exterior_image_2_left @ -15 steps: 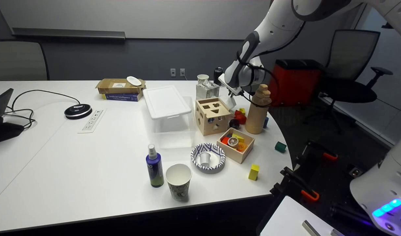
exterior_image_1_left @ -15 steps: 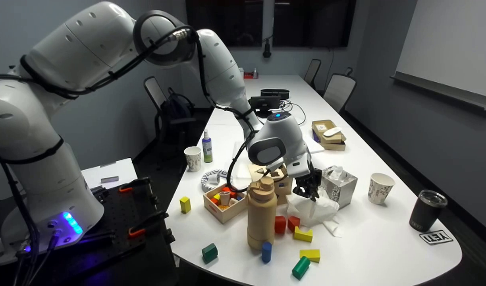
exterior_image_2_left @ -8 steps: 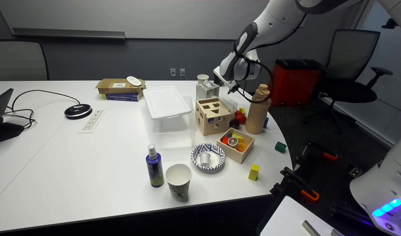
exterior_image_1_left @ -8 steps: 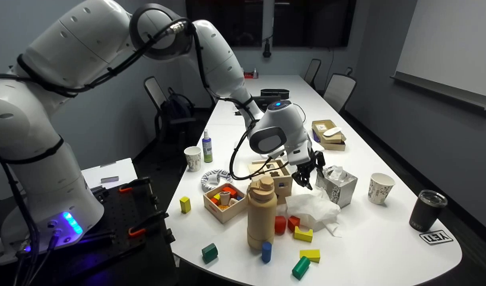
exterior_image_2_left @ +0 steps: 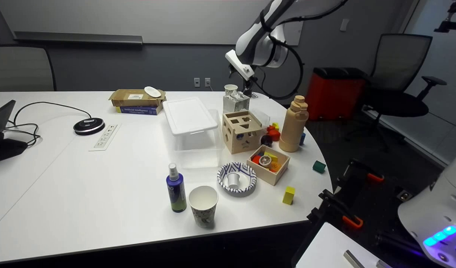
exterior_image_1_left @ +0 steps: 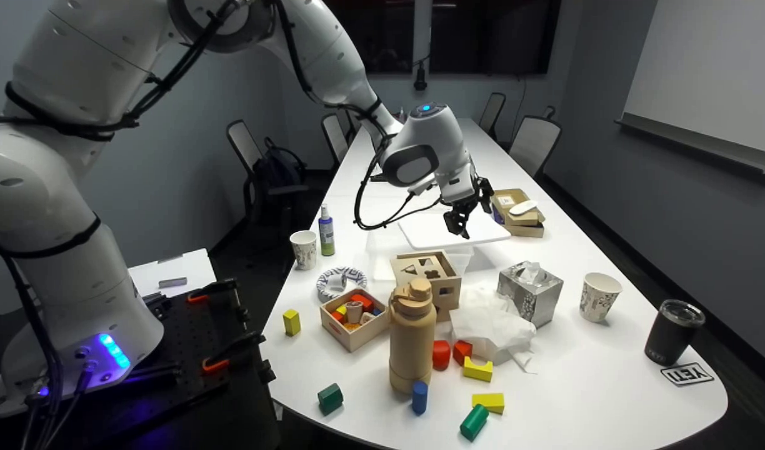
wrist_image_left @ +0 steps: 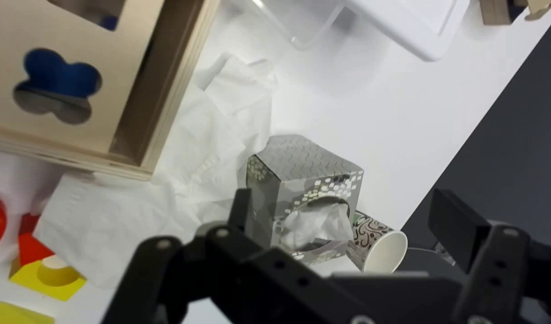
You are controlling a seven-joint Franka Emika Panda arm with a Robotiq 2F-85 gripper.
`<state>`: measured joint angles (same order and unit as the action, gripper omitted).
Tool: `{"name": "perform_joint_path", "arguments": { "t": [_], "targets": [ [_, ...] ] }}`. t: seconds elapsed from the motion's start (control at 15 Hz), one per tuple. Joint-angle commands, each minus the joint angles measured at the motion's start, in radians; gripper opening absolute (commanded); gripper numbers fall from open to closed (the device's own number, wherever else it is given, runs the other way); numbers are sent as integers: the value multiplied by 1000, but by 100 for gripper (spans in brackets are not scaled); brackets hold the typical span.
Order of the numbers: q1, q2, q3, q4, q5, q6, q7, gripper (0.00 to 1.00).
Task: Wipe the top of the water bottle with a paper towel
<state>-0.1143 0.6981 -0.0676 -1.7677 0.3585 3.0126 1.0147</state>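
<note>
The tan water bottle [exterior_image_1_left: 412,340] [exterior_image_2_left: 293,128] stands upright near the rounded table end, its cap on; the wrist view does not show it. Crumpled white paper towel [exterior_image_1_left: 495,330] [wrist_image_left: 122,220] lies spread on the table between the wooden shape box and the tissue box, behind the bottle's red blocks. My gripper [exterior_image_1_left: 475,222] [wrist_image_left: 350,216] hangs in the air well above the table, beyond the towel and bottle in an exterior view. Its black fingers [wrist_image_left: 458,225] stand wide apart with nothing held; the tissue box and a cup show far below between them.
A silver tissue box [exterior_image_1_left: 530,294] and a wooden shape box [exterior_image_1_left: 444,284] flank the towel. Near the bottle lie red, yellow, blue and green blocks, plus a block tray [exterior_image_1_left: 354,319]. A paper cup [exterior_image_1_left: 600,297] and black tumbler [exterior_image_1_left: 673,331] stand farther along.
The gripper has opened and let go of the paper towel, which stays on the table. It has risen and moved back, away from the towel. The bottle has not moved.
</note>
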Motion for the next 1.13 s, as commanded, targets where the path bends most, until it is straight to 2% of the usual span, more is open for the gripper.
{"name": "perform_joint_path", "arguments": {
  "t": [0.0,0.13,0.4,0.67,1.07],
  "targets": [
    [37,-191,-28,-146,-5,-180,-42,100],
    [79,-268,-80,-193,-66,-295,-25,100],
    [103,-420,-114,-289,-197,-462,-36,100],
    [113,-527,-124,-363,-332,-515,-10,100],
    [95,-611,-97,-428,-388,-508,-8,100]
  ]
}}
